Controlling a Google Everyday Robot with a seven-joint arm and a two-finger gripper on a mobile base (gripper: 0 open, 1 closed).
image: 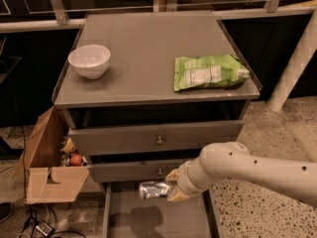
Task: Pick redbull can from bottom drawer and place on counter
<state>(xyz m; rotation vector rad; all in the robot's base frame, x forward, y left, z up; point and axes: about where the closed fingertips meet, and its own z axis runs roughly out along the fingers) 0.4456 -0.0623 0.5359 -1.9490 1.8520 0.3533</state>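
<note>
Redbull can [154, 189] clamped in claw [172, 185] above bottom drawer [163, 223], speckled floor [247, 223] beside.

Speckled terrazzo floor [277, 130]; cardboard box [49, 182], cables [37, 226]; white post [297, 63]; dim light.

- Your redbull can [152, 189] — silver, lying sideways — is clamped in the gripper [172, 186], well above the floor of the pulled-out bottom drawer [163, 219].
- The counter [143, 48] above you is flat and grey.
</note>
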